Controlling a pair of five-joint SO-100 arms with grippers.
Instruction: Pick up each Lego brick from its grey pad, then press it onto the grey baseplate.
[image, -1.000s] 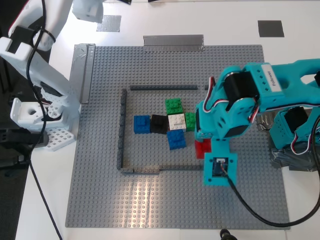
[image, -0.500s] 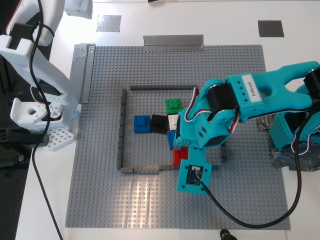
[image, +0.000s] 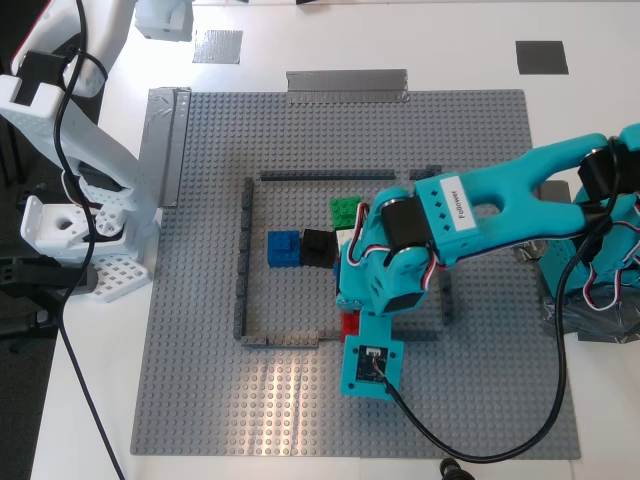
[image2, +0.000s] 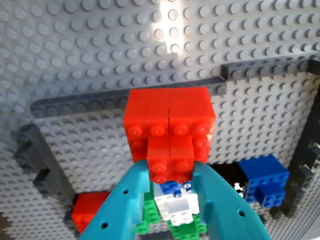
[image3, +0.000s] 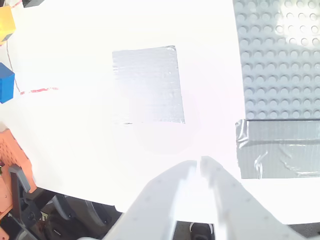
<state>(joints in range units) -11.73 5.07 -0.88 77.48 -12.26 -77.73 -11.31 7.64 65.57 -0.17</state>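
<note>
The grey baseplate (image: 200, 380) fills the middle of the exterior view. My first gripper (image: 351, 314), the teal one, is shut on the red brick (image: 347, 323). It holds the brick low inside the dark outline (image: 243, 260), near the outline's front strip. The first wrist view shows the fingers (image2: 131, 200) pinching the red brick (image2: 170, 125) over the studs (image2: 100, 40). Contact with the plate cannot be told. The green brick (image: 345, 210) sits on the plate. My second gripper (image3: 197, 165), the white one (image: 165, 20), is shut and empty beside a bare grey pad (image3: 147, 85). Both pads (image: 217, 46) (image: 541, 56) are bare.
Blue (image: 283, 247) and black (image: 318, 247) bricks stand inside the outline, beside the teal arm. A second red piece (image2: 87, 212) lies near the outline. Silvery tape strips (image: 347, 85) (image: 165, 130) hold the plate's edges. The white arm's base (image: 70, 230) stands at the exterior view's left.
My first gripper has carried the red brick from the outline's right part leftward and toward the front strip. The white arm's head has shifted slightly left at the top edge.
</note>
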